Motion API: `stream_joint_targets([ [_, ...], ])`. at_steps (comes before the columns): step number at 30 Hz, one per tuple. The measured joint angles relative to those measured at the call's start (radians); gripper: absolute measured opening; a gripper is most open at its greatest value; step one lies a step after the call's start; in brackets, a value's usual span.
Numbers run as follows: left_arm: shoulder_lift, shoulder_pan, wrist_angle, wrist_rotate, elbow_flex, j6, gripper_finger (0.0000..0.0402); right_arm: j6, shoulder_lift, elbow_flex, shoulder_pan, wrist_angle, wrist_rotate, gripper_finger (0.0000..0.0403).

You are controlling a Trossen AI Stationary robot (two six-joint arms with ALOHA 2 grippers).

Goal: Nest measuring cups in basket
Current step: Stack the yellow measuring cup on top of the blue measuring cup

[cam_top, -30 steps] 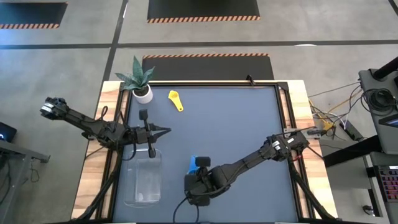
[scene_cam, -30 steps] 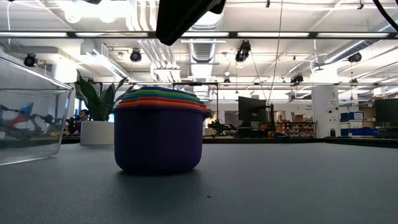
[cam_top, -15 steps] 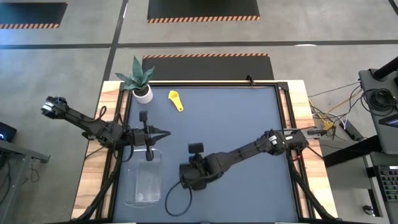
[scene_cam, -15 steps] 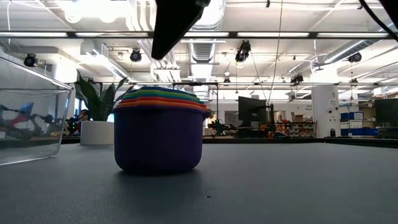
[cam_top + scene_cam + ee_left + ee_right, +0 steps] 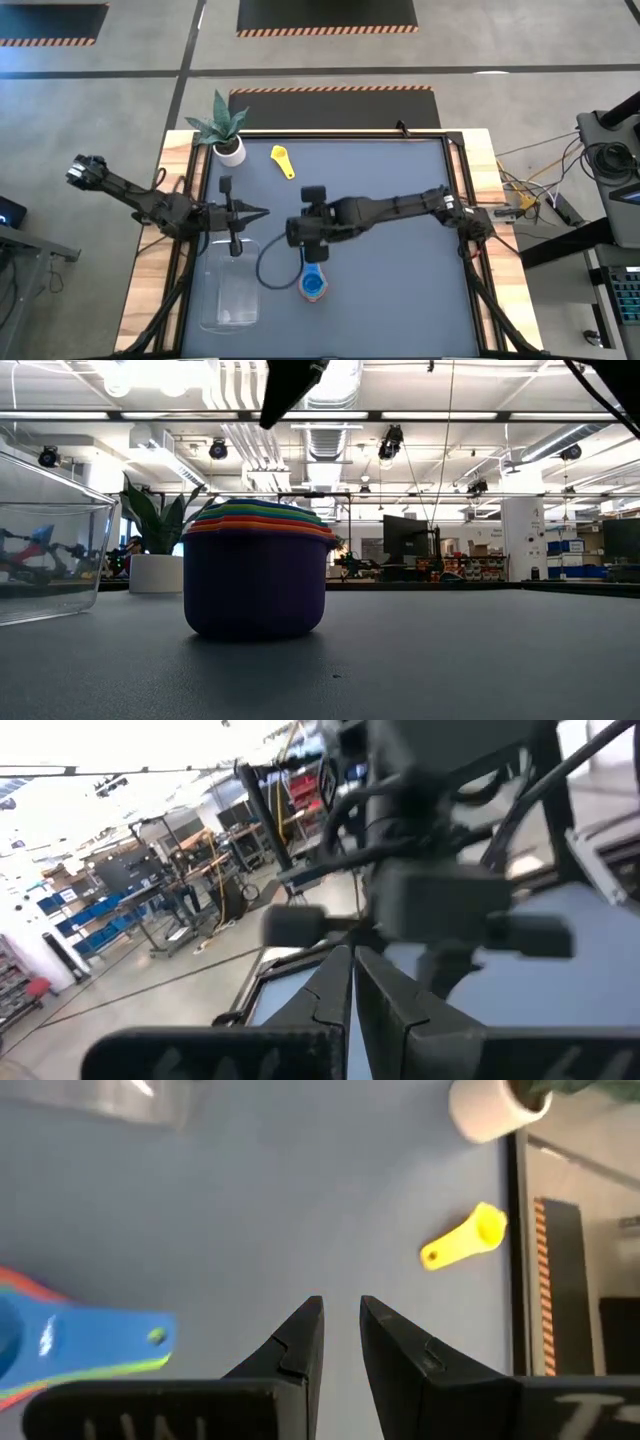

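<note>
Right gripper point(image 5: 293, 232) moved off cup stack point(image 5: 313, 285) | fingers parted, empty

Nested cup stack point(image 5: 313, 287) sits right of the basket point(image 5: 229, 293) (lone cup point(image 5: 284, 161) behind).

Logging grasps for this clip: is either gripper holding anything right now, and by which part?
Nothing is held. The right gripper hangs open and empty above the table, between the nested cups and the yellow cup. The left gripper is shut on nothing.

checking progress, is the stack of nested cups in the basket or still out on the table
Out. The stack of cups stands upright on the bare table, beside the basket, with nothing gripping it.
</note>
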Motion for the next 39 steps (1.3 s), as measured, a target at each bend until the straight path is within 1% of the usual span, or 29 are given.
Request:
stream_joint_targets([
  [2,-0.023,-0.012,-0.002,0.000,0.000,-0.009,0.0000,-0.041,-0.006,-0.001,-0.029,0.038,-0.009,0.0059],
  [4,-0.046,-0.025,-0.010,0.000,0.000,-0.020,0.0000,-0.082,-0.006,-0.001,-0.068,0.080,-0.045,0.0059],
  [12,-0.077,-0.046,-0.042,0.001,0.000,-0.039,0.0000,-0.205,0.026,-0.019,-0.257,0.294,-0.285,0.0059],
  [15,-0.076,-0.046,-0.046,0.000,0.000,-0.040,0.0000,-0.224,0.034,-0.063,-0.337,0.435,-0.385,0.0059],
  [17,-0.076,-0.046,-0.047,0.000,0.000,-0.040,0.0000,-0.228,0.034,-0.117,-0.388,0.534,-0.465,0.0059],
  [19,-0.077,-0.046,-0.049,0.000,0.000,-0.040,0.0000,-0.215,0.034,-0.180,-0.431,0.651,-0.515,0.0059],
  [23,-0.079,-0.046,-0.051,0.000,0.000,-0.039,0.0000,-0.112,0.037,-0.300,-0.502,0.856,-0.529,0.0059],
  [26,-0.079,-0.046,-0.052,0.001,0.000,-0.035,0.0000,-0.028,0.037,-0.368,-0.542,0.930,-0.528,0.0059],
  [32,-0.078,-0.046,-0.052,0.001,0.000,-0.034,0.0000,0.022,0.037,-0.475,-0.573,0.937,-0.527,0.0059],
  [36,-0.075,-0.045,-0.051,0.000,0.000,-0.035,0.0000,0.017,0.039,-0.529,-0.574,0.935,-0.526,0.0059],
  [37,-0.071,-0.045,-0.052,-0.004,0.000,-0.042,0.0000,0.014,0.038,-0.537,-0.574,0.936,-0.525,0.0059],
  [39,-0.059,-0.044,-0.050,-0.047,0.000,-0.067,0.0000,-0.009,0.028,-0.546,-0.574,0.940,-0.525,0.0057],
])
